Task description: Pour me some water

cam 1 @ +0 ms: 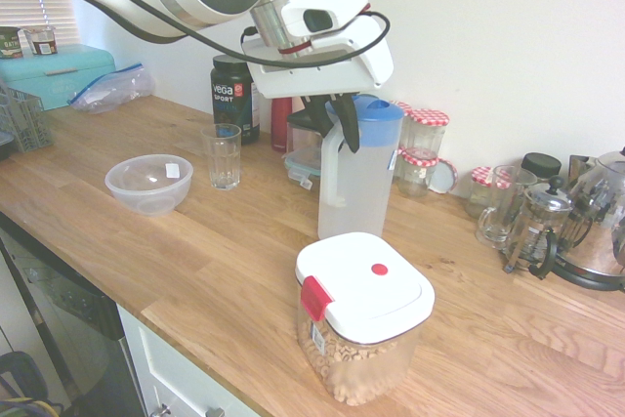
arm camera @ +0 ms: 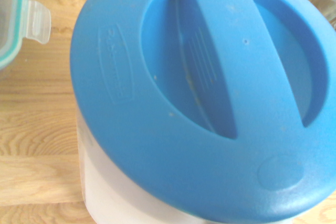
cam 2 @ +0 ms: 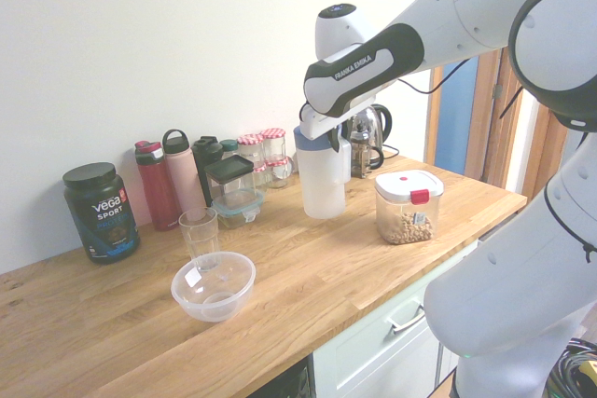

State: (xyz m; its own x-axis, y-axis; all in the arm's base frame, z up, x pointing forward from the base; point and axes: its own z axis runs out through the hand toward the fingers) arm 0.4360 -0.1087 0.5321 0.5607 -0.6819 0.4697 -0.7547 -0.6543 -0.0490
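A tall frosted jug [cam 1: 363, 178] with a blue lid [cam 1: 371, 107] stands upright on the wooden counter [cam 1: 225, 261], in front of the jars at the wall. The water inside is barely visible through the jug's cloudy wall. My gripper [cam 1: 334, 127] comes down from above and is shut on the jug's white handle [cam 1: 332, 168]. From the other side the jug [cam 2: 323, 184] sits under my gripper [cam 2: 324, 140]. The wrist view is filled by the blue lid [arm camera: 199, 93]. An empty drinking glass [cam 1: 223, 155] [cam 2: 198, 231] stands apart from the jug, further along the counter.
A clear plastic bowl [cam 1: 148, 183] lies near the glass. A white-lidded container with a red latch [cam 1: 361, 314] stands at the counter's front edge, close before the jug. Bottles [cam 2: 159, 184], a black tub [cam 1: 232, 95], jars [cam 1: 425, 139], a French press [cam 1: 537, 227] and a kettle [cam 1: 601, 231] line the wall.
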